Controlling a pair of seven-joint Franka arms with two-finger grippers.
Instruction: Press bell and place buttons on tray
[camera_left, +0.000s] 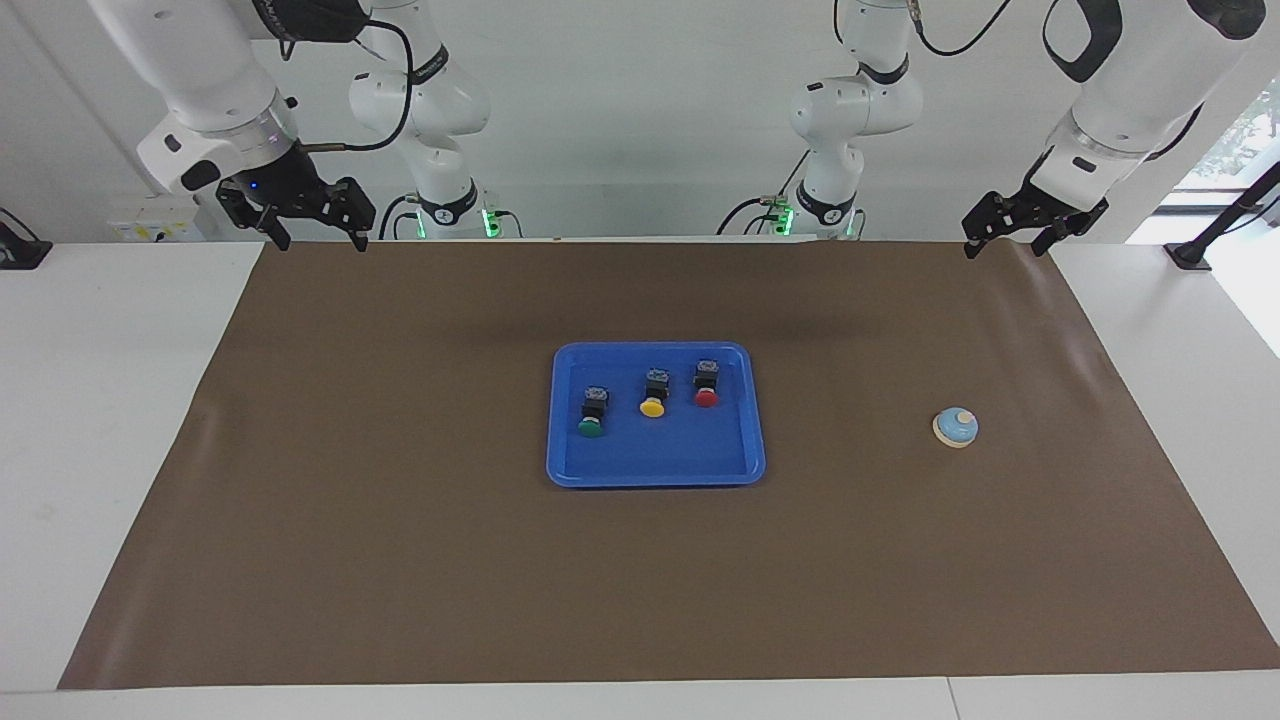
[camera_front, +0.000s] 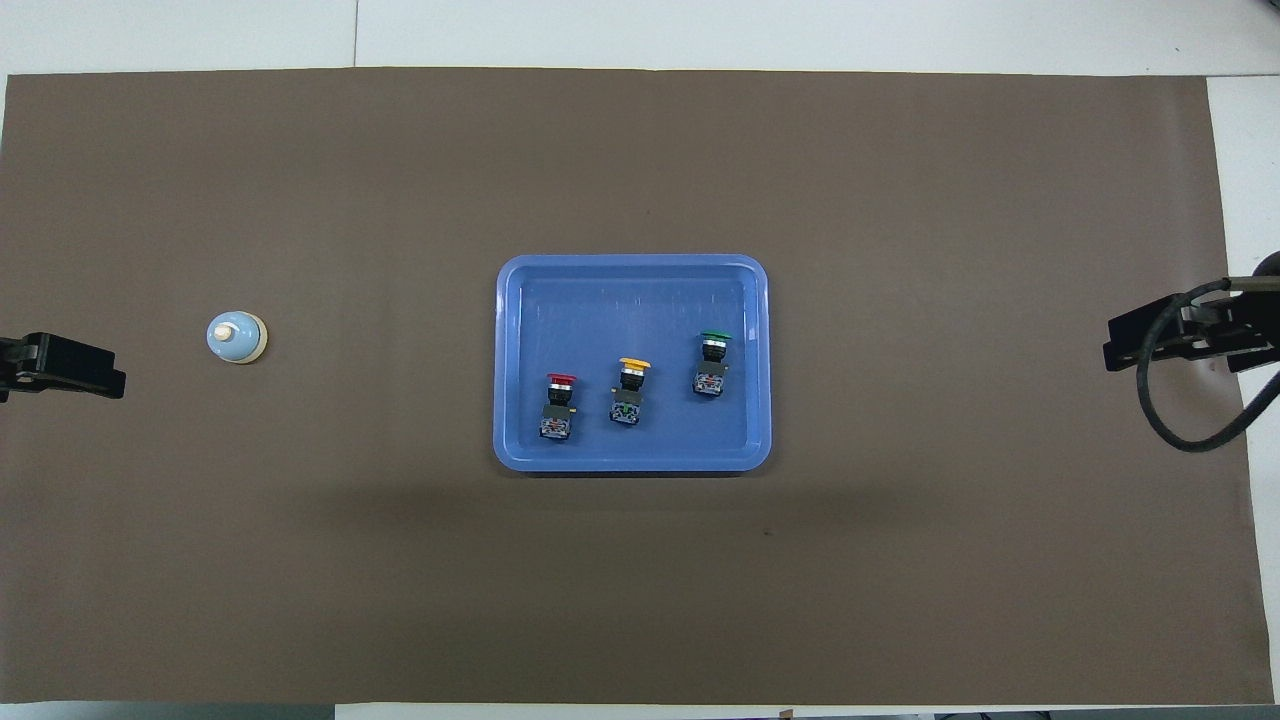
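Observation:
The blue tray (camera_left: 652, 462) (camera_front: 632, 263) lies in the middle of the brown mat. Three buttons lie in it in a row: red (camera_left: 706, 385) (camera_front: 559, 404), yellow (camera_left: 654, 394) (camera_front: 629, 390) and green (camera_left: 591, 413) (camera_front: 711, 363). The light-blue bell (camera_left: 956, 427) (camera_front: 237, 338) stands alone on the mat toward the left arm's end. My left gripper (camera_left: 1003, 248) (camera_front: 70, 366) hangs open and empty over the middle of the mat's edge at that end, well apart from the bell. My right gripper (camera_left: 322, 243) (camera_front: 1150, 340) waits open and empty over the middle of the mat's edge at the right arm's end.
A brown mat (camera_left: 400, 500) covers most of the white table (camera_left: 100, 400). A black cable (camera_front: 1190, 420) loops from the right arm over the mat's edge. Wide bare mat surrounds the tray and the bell.

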